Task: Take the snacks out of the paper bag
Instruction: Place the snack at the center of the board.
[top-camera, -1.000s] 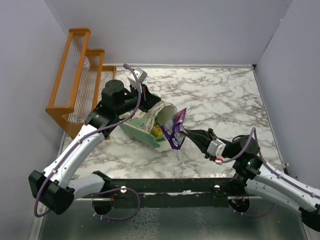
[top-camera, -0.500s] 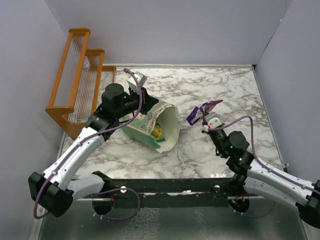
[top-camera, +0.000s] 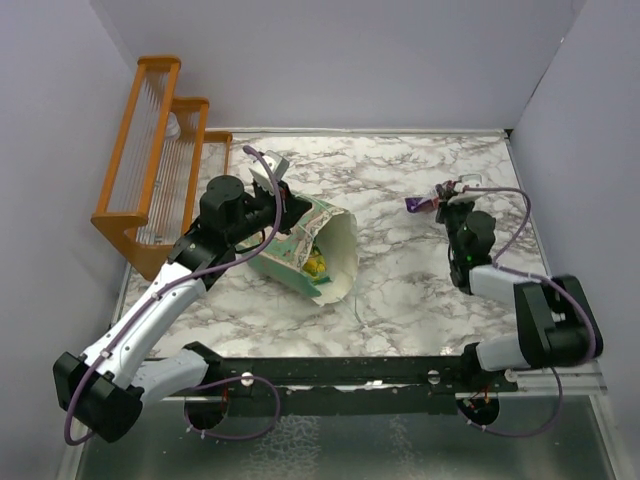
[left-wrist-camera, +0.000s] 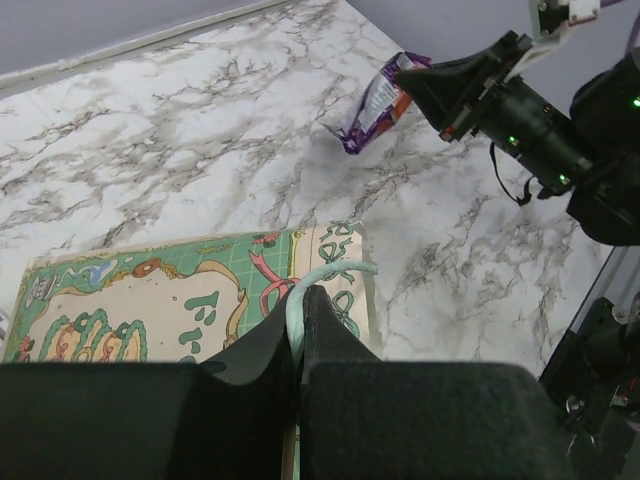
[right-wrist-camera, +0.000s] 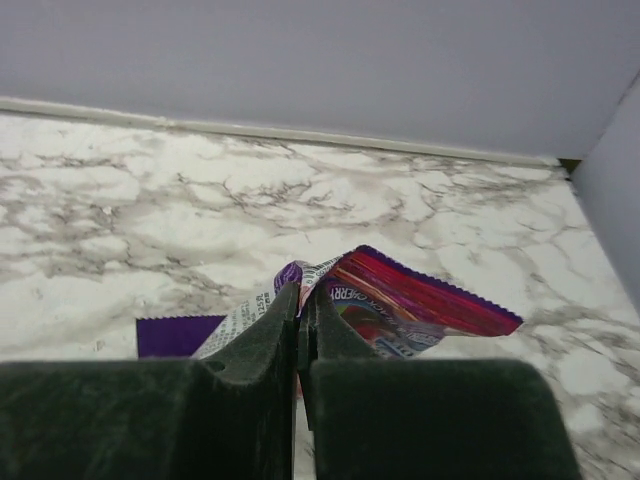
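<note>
Fingers of my right gripper (right-wrist-camera: 299, 296) are clenched on the crimped edge of a purple snack packet (right-wrist-camera: 410, 305). It sits over the far right part of the marble table (top-camera: 400, 280), well apart from the paper bag (top-camera: 325, 250); I cannot tell whether its lower edge touches the marble. My left gripper (left-wrist-camera: 300, 300) is pinched tight on that bag's mint-green cord handle. The bag lies tipped on its side left of the table's middle, printed face up, cream mouth turned toward the right arm. Inside the mouth I make out a yellow-green shape (top-camera: 315, 264), too small to name. An orange wooden rack (top-camera: 150, 170) stands far left.
</note>
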